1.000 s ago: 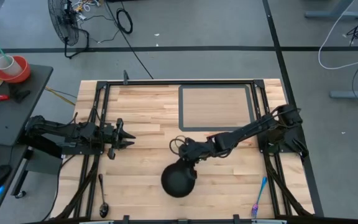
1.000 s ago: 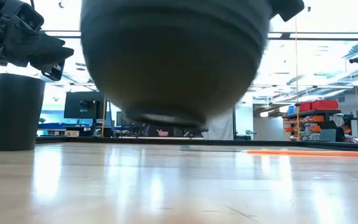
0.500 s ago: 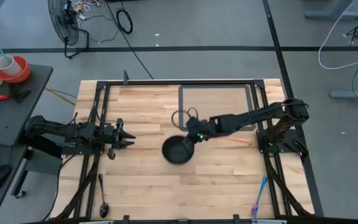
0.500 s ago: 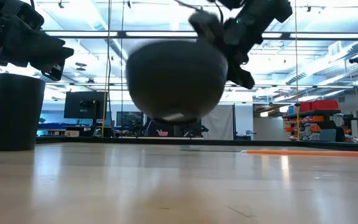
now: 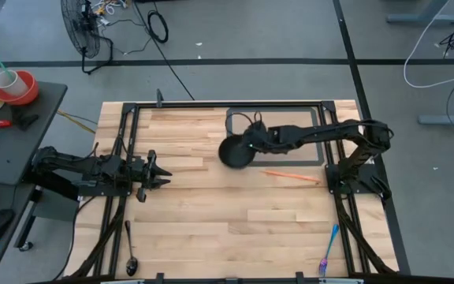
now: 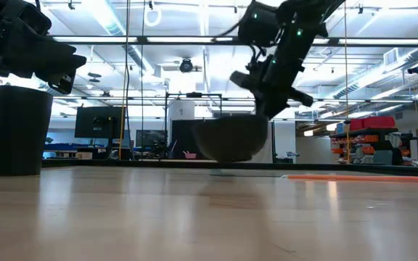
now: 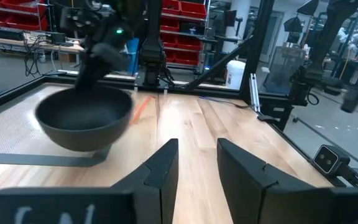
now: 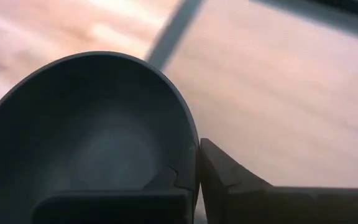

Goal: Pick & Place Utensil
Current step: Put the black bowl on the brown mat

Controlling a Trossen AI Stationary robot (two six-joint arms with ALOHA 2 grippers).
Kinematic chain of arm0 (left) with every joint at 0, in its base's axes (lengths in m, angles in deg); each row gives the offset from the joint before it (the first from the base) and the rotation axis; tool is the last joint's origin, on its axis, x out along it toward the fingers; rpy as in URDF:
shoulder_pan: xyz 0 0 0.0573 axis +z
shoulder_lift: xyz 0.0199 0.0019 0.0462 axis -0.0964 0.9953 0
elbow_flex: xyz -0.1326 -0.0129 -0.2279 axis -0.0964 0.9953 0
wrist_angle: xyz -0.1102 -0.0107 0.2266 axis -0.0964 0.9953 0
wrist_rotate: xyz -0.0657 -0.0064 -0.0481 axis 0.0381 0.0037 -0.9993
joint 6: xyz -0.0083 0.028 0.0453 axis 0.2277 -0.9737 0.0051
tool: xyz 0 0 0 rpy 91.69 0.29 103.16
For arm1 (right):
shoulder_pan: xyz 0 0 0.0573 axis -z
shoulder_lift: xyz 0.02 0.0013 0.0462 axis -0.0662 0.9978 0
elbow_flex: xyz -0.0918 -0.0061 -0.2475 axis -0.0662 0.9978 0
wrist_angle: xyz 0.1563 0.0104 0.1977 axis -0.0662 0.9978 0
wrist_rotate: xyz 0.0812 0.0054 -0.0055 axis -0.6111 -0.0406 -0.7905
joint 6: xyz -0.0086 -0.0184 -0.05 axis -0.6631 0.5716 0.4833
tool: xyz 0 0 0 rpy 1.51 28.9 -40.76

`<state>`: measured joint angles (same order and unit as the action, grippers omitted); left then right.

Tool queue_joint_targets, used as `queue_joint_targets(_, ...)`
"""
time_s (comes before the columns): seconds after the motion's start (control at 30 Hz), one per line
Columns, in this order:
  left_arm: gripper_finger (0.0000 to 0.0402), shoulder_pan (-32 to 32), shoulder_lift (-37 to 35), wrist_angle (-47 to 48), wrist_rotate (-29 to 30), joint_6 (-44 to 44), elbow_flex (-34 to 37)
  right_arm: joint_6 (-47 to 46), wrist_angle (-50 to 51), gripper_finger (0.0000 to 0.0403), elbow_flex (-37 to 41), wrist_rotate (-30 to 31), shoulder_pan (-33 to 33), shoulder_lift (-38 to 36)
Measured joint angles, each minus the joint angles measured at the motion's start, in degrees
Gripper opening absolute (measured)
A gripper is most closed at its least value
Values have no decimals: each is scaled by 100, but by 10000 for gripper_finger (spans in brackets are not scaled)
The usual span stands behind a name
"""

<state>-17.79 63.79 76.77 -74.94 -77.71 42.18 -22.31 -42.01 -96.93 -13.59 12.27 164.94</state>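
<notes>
The black bowl (image 5: 236,151) hangs clear of the table (image 5: 195,229) at the dark-framed mat's (image 5: 274,136) corner, presumably for setting down there. The right gripper (image 5: 252,144) pinches its rim, one finger inside, one outside. The left gripper (image 5: 158,173) waits, fingers apart, at the table's left.

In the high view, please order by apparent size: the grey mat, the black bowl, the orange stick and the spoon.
1. Grey rectangular mat with dark border, clearly largest.
2. Black round bowl.
3. Thin orange stick and dark metal spoon: similar length, too close to rank.
</notes>
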Motion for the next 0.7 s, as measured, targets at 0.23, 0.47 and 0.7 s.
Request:
queue_joint_targets(0.23,115,0,0,0,0,-1,0,-484,707,9,0,464,379,0)
queue_joint_targets(0.47,115,0,0,0,0,-1,-1,-874,311,9,754,612,698,-580)
queue_joint_targets(0.7,115,0,0,0,0,-1,1,-1494,-772,9,2341,830,1032,-1846)
